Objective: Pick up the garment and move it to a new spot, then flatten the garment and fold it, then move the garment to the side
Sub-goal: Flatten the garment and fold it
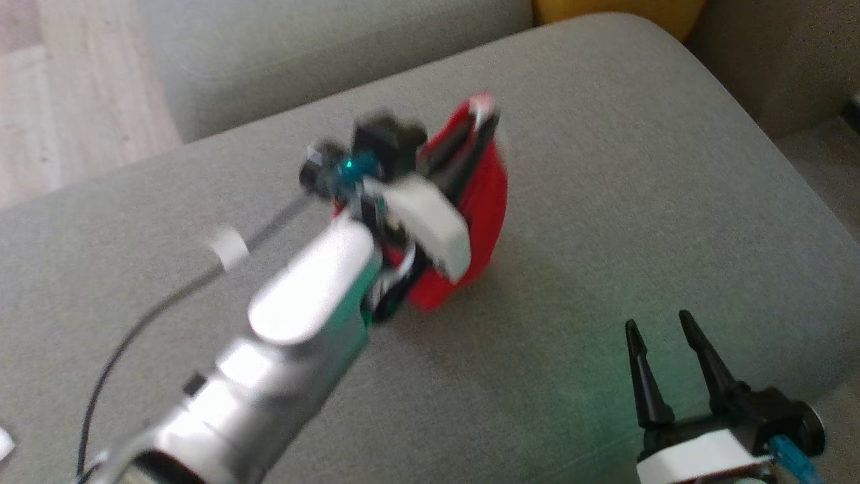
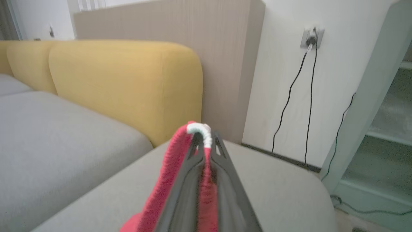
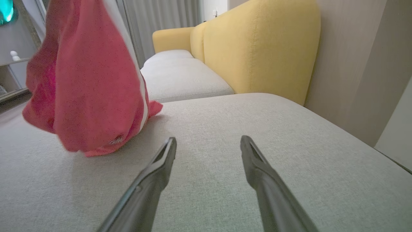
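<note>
with the left gripper (image 2: 205, 137) pinching the garment (image 3: 87, 80) and the right gripper (image 3: 208, 143) spread, raise the left until the cloth hanging below it clears the cushion (image 3: 257, 154).

Red garment (image 1: 487, 202) hangs pinched in the left jaws over grey cushion (image 1: 638, 168); right jaws apart

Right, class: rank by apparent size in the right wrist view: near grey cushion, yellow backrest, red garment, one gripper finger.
Near grey cushion
Yellow backrest and red garment: too alike to rank; garment nearer
Right gripper finger
</note>
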